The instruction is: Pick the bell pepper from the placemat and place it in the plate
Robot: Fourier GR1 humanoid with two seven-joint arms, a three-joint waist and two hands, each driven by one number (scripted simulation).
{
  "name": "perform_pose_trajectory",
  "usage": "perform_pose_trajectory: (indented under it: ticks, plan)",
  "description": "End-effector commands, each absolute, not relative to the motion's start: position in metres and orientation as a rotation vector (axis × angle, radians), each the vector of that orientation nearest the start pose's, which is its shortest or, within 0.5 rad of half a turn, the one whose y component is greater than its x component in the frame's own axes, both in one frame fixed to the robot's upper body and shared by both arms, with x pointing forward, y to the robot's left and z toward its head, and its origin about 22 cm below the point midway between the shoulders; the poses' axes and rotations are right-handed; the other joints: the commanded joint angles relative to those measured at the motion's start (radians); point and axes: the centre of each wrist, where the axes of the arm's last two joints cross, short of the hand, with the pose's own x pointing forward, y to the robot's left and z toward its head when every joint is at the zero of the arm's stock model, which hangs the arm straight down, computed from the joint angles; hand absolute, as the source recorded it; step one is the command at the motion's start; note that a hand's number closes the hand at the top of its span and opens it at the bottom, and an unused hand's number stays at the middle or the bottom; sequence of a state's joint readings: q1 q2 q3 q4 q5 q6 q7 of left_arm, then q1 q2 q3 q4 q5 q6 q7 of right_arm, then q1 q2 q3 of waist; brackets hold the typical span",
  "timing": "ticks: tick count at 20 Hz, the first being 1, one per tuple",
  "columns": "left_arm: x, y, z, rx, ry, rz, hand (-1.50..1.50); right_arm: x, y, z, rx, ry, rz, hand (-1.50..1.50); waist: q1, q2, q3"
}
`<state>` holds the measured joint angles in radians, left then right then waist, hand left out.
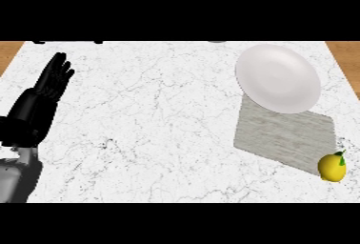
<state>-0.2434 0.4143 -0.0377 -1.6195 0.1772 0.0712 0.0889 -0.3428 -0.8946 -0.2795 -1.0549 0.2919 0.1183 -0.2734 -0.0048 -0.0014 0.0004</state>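
Yellow bell pepper (333, 167) at placemat's (281, 136) near-right corner, by counter's (155, 124) right edge. White plate (277, 78) overlaps placemat's far edge. Left hand (49, 83) open, holding nothing, at left edge.

there is one white plate (277, 78), one grey placemat (285, 136), one yellow bell pepper (332, 167) and one black hand (49, 83).

At the left edge of the frame, a black left hand (53, 76) with slim segmented fingers joins a glossy black wrist section, then a pale grey, smooth-shelled forearm (17, 178) at lower left.
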Motion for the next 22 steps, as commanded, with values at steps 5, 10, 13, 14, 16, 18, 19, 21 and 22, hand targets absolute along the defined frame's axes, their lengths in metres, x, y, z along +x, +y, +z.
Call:
perform_pose_trajectory:
  ticks: [5, 10, 13, 14, 16, 18, 19, 21, 22]
  plan:
    - [0.301, 0.276, 0.105, 0.144, -1.749, -0.236, 0.00, 0.337, -0.423, 0.185, -0.898, -1.591, 0.646, 1.50, 0.014, 0.002, -0.001]
    - [0.301, 0.289, 0.113, 0.139, -1.750, -0.223, 0.00, 0.370, -0.385, 0.180, -0.823, -1.581, 0.630, 1.50, 0.018, 0.003, -0.001]
    - [0.299, 0.279, 0.102, 0.132, -1.749, -0.247, 0.00, 0.401, -0.368, 0.172, -0.807, -1.550, 0.625, 1.50, 0.032, 0.008, 0.000]
    - [0.300, 0.272, 0.105, 0.146, -1.765, -0.249, 0.00, 0.396, -0.385, 0.162, -0.779, -1.549, 0.630, 1.50, 0.022, 0.006, 0.000]
    - [0.310, 0.278, 0.121, 0.122, -1.766, -0.261, 0.00, 0.418, -0.342, 0.159, -0.803, -1.508, 0.668, 1.50, 0.035, 0.010, 0.000]
    - [0.304, 0.273, 0.105, 0.097, -1.745, -0.234, 0.00, 0.426, -0.325, 0.152, -0.840, -1.498, 0.664, 1.50, 0.031, 0.008, 0.000]
    - [0.302, 0.283, 0.113, 0.128, -1.766, -0.263, 0.00, 0.430, -0.333, 0.151, -0.839, -1.485, 0.663, 1.50, 0.034, 0.009, 0.000]
    - [0.313, 0.271, 0.109, 0.117, -1.771, -0.246, 0.00, 0.437, -0.330, 0.143, -0.878, -1.451, 0.699, 1.50, 0.040, 0.014, 0.000]
    - [0.301, 0.264, 0.099, 0.104, -1.748, -0.262, 0.00, 0.436, -0.316, 0.121, -0.881, -1.455, 0.702, 1.50, 0.039, 0.012, 0.000]
